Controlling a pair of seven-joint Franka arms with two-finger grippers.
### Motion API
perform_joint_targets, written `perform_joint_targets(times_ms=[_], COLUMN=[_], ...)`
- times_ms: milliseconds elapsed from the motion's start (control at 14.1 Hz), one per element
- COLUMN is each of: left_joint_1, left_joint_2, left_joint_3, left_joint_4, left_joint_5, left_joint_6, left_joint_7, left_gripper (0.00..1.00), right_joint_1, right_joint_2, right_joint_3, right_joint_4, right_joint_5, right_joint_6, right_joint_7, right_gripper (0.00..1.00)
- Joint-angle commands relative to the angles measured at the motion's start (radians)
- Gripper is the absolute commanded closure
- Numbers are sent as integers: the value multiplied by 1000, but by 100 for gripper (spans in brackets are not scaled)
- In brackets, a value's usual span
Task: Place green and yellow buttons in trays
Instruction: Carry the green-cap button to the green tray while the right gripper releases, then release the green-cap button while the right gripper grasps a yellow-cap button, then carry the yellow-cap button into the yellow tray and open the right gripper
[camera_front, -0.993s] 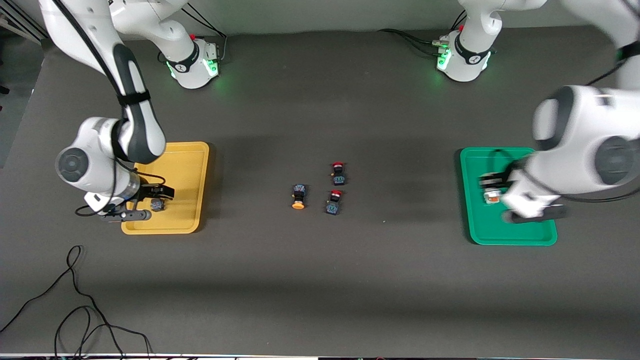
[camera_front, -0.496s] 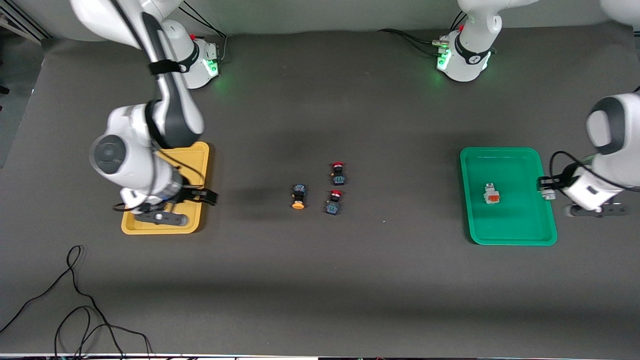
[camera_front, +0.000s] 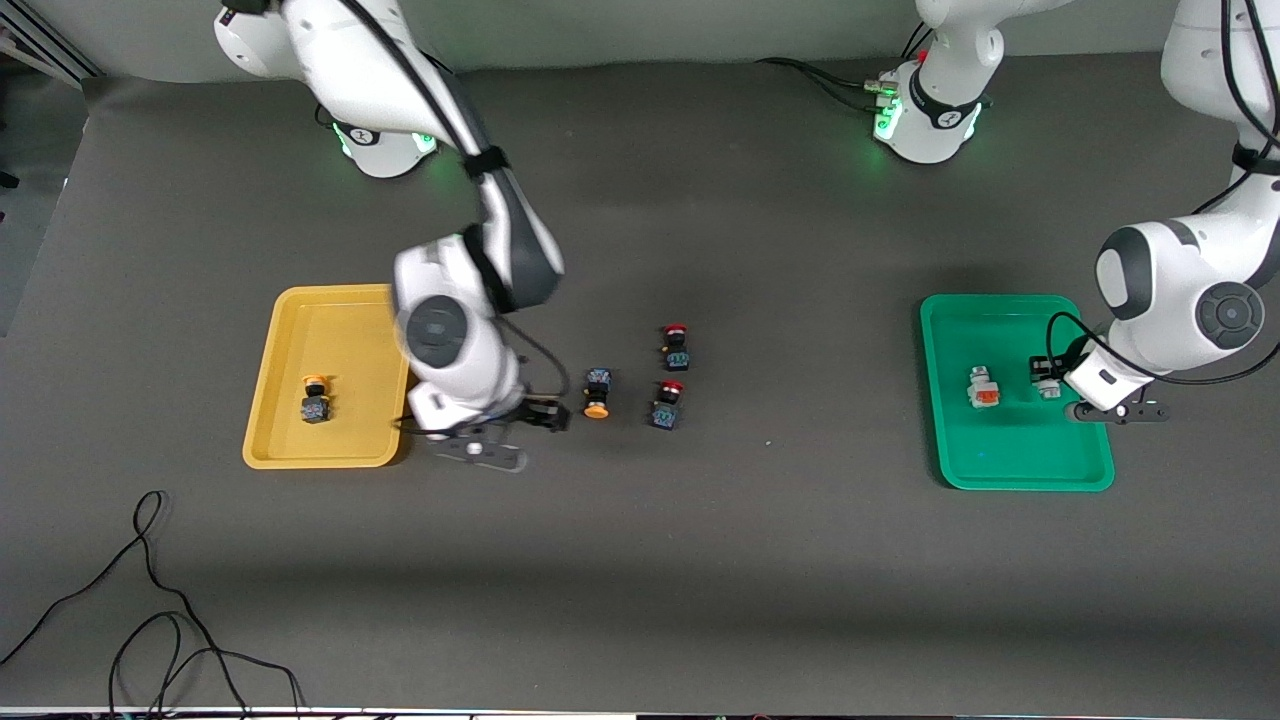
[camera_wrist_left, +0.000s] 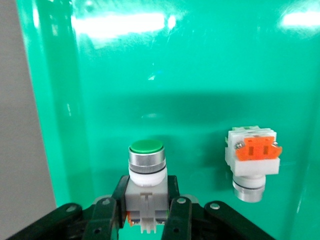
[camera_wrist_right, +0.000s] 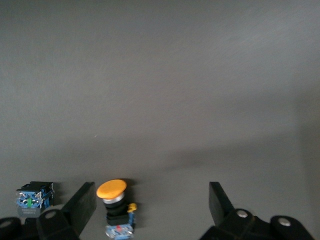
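The green tray holds a white button with an orange part, which lies on its side. Beside that one, low over the tray floor, my left gripper is shut on the white body of a green-capped button. In the yellow tray lies a dark button with a yellow cap. My right gripper is open over the table beside a second yellow-capped button. That button lies between its fingers, close to one of them.
Two dark buttons with red caps lie at the table's middle, toward the left arm's end from the yellow-capped one. The blue base of one shows in the right wrist view. Cables trail along the table edge nearest the front camera.
My right arm has left the yellow tray, where a yellow button now lies, and swung to the table's middle. My left gripper has come in from the green tray's edge over its floor.
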Motion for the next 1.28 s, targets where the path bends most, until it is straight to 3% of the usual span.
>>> perform_joint_targets(times_ms=[0, 142, 284, 496, 780, 851, 1205], left_joint_1=[10, 11, 11, 10, 8, 8, -28], left_joint_2=[17, -2, -47, -102, -160, -180, -321], left_joint_3=[-11, -11, -11, -19, -21, -21, -22], left_joint_4=[7, 25, 84, 264, 454, 485, 505], left_joint_5=[15, 15, 13, 2, -74, -88, -125], left_joint_6=[18, -11, -129, -411, -668, -724, -840], left_joint_7=[13, 16, 35, 38, 47, 50, 41], left_gripper=[0, 0, 0, 0, 0, 0, 0], right_joint_1=[18, 64, 85, 93, 91, 93, 98], right_joint_2=[56, 88, 100, 128, 154, 160, 165], right_joint_3=[7, 8, 11, 41, 44, 44, 44], right_joint_4=[51, 51, 40, 32, 32, 31, 13], right_joint_5=[26, 29, 29, 29, 28, 26, 26], right_joint_6=[-14, 1, 26, 62, 79, 99, 107], right_joint_7=[46, 97, 98, 94, 85, 85, 81], right_gripper=[0, 0, 0, 0, 2, 10, 100])
